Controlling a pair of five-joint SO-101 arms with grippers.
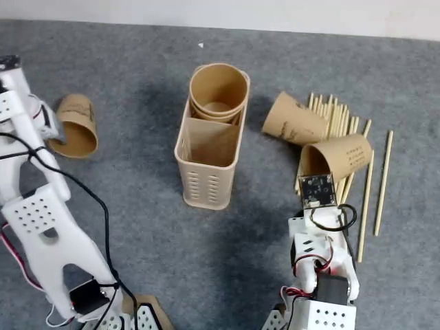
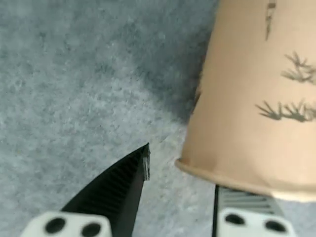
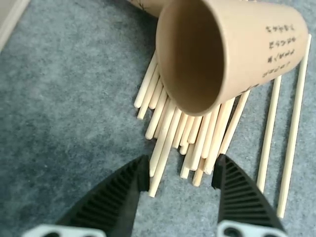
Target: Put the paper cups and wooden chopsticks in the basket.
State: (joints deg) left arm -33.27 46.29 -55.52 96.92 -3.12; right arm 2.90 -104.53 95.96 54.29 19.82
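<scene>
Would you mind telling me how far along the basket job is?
Done: stacked paper cups stand in the basket's far compartment. In hand: nothing gripped; the left gripper is open at a lying cup, the right gripper open before another cup resting on the chopsticks. Left: those two, a third cup and all the chopsticks.

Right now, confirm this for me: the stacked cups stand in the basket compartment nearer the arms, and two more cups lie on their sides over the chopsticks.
One detail is wrong. The high view shows the stacked cups standing in the basket compartment farther from the arms, not the nearer one. The rest holds: a cup and a second cup lie on their sides over the chopsticks.
</scene>
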